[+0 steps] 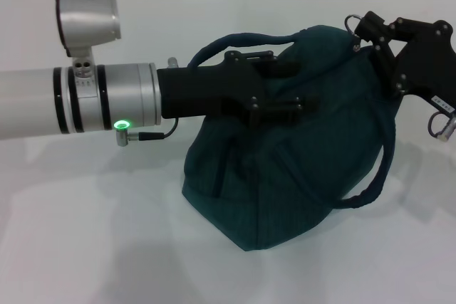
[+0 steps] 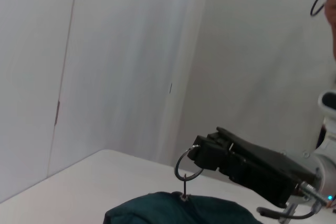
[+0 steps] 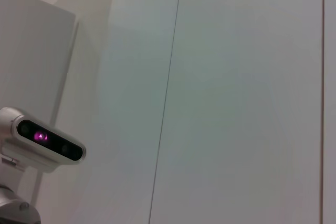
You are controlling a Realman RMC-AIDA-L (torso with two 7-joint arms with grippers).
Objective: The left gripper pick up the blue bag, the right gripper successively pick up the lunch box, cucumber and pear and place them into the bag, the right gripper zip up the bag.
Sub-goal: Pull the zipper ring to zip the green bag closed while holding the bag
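The blue bag (image 1: 285,169) sits on the white table, bulging, with one handle (image 1: 381,165) hanging down its right side. My left gripper (image 1: 288,83) reaches in from the left over the bag's top and is opening there. My right gripper (image 1: 361,28) is at the bag's far right end, shut on the silver ring pull (image 1: 350,22) of the zipper. In the left wrist view the right gripper (image 2: 196,154) holds the ring pull (image 2: 187,170) just above the bag (image 2: 173,211). The lunch box, cucumber and pear are out of view.
The white table (image 1: 92,233) stretches to the left and in front of the bag. A pale panelled wall (image 2: 105,66) stands behind it. The right wrist view shows only that wall and the left wrist's camera housing (image 3: 47,142).
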